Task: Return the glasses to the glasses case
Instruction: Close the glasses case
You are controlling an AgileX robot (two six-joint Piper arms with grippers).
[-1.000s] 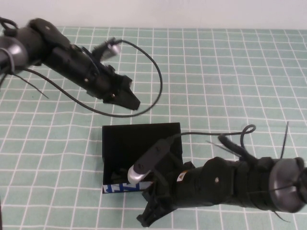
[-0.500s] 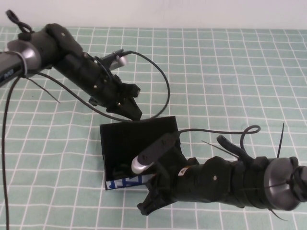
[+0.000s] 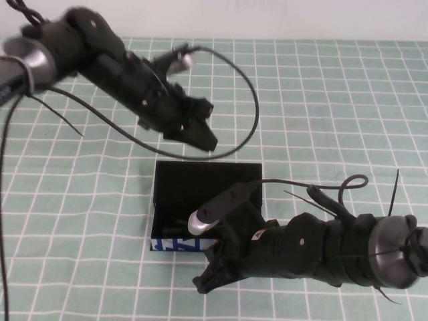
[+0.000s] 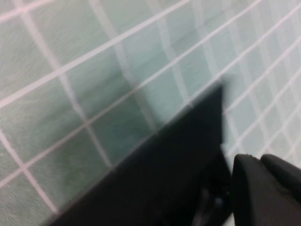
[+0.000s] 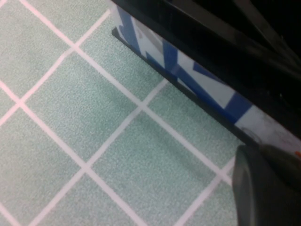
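The glasses case (image 3: 204,190) is a black box in the middle of the table, its flap lid raised at the far side and its white strip printed blue (image 3: 175,245) facing the near edge. Faint dark shapes inside it (image 3: 179,225) look like the glasses, but I cannot make them out clearly. My left gripper (image 3: 206,139) is shut and hovers just over the far edge of the lid (image 4: 164,179). My right gripper (image 3: 202,285) is shut and sits low on the mat just in front of the printed strip (image 5: 188,80), holding nothing.
A green mat with a white grid (image 3: 334,100) covers the table. Black cables loop from both arms, one arching over the mat behind the case (image 3: 247,100), another beside the right arm (image 3: 334,187).
The left arm has swung right and its gripper now sits over the lid's far edge. The case has shifted right and squared up. The right arm moved slightly right.
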